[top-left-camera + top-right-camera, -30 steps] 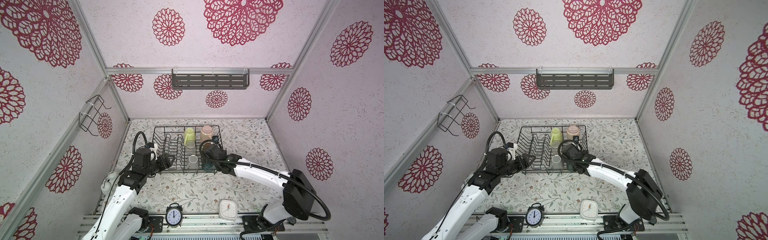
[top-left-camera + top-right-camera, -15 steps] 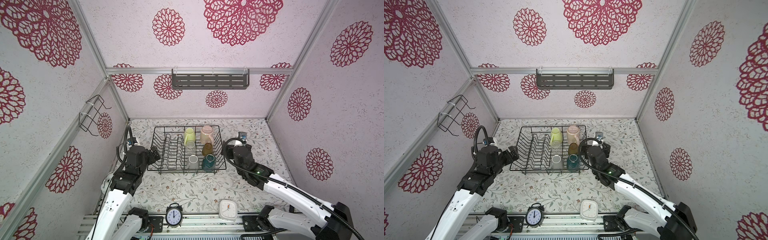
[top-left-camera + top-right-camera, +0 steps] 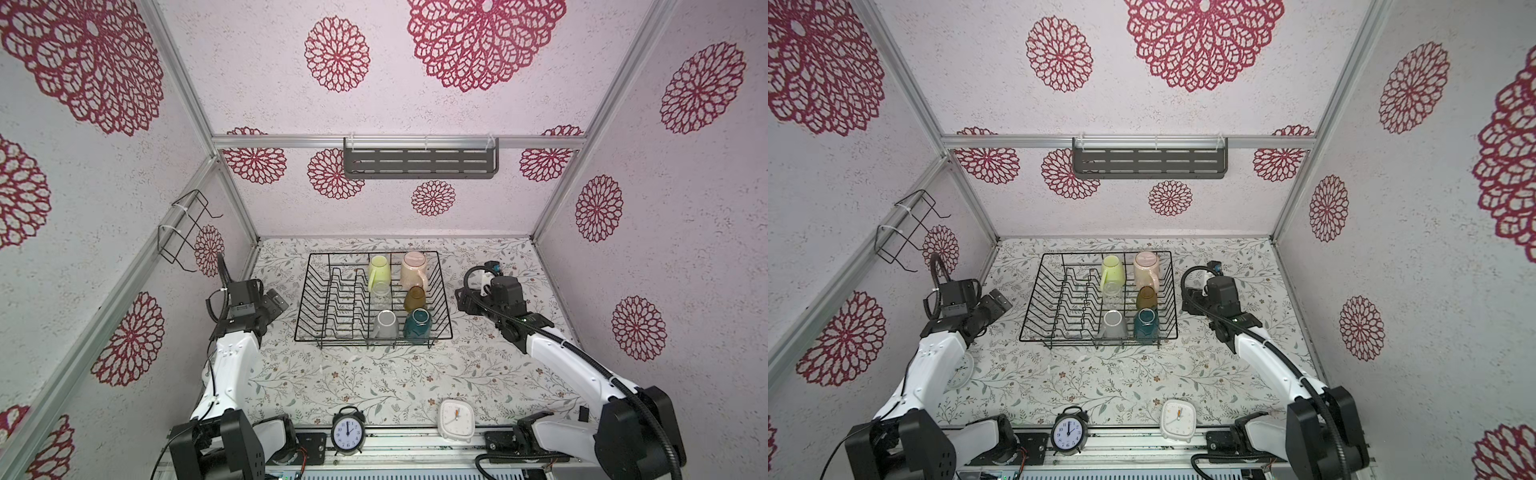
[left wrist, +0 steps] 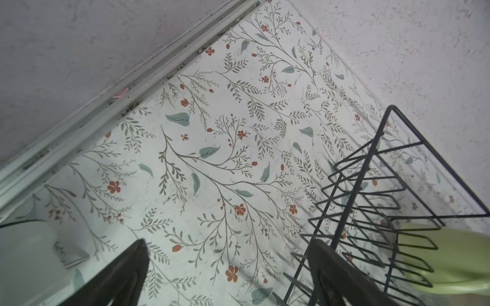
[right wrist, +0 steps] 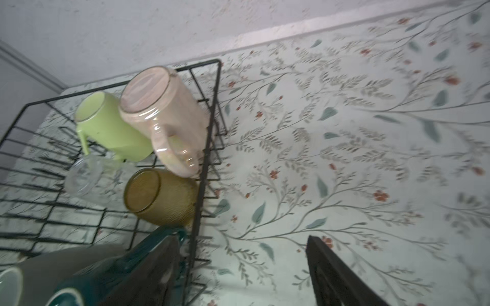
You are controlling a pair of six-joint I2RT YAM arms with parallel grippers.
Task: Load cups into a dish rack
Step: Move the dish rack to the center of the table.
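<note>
Cups (image 3: 1112, 270) sit loaded in the dish rack (image 3: 345, 254), with both claws empty beside it.

All six stand in the rack's right-hand section, in both top views: the yellow-green mug (image 3: 379, 270) and pink mug (image 3: 413, 268) at the far end, the clear glass (image 3: 381, 289) and amber tumbler (image 3: 414, 298) in the middle, the grey mug (image 3: 384, 323) and dark teal mug (image 3: 417, 326) nearest. The glass is faint, so I cannot tell how it rests. The left gripper (image 4: 228, 275) hangs just off the rack's left side, jaws spread with nothing between them. The right gripper (image 5: 244, 270) hangs off the right side, jaws apart and bare. No cup shows on the floral table (image 3: 374, 374), so loading looks finished. The next move probably calls only for drawing both arms home without clipping the wire.
</note>
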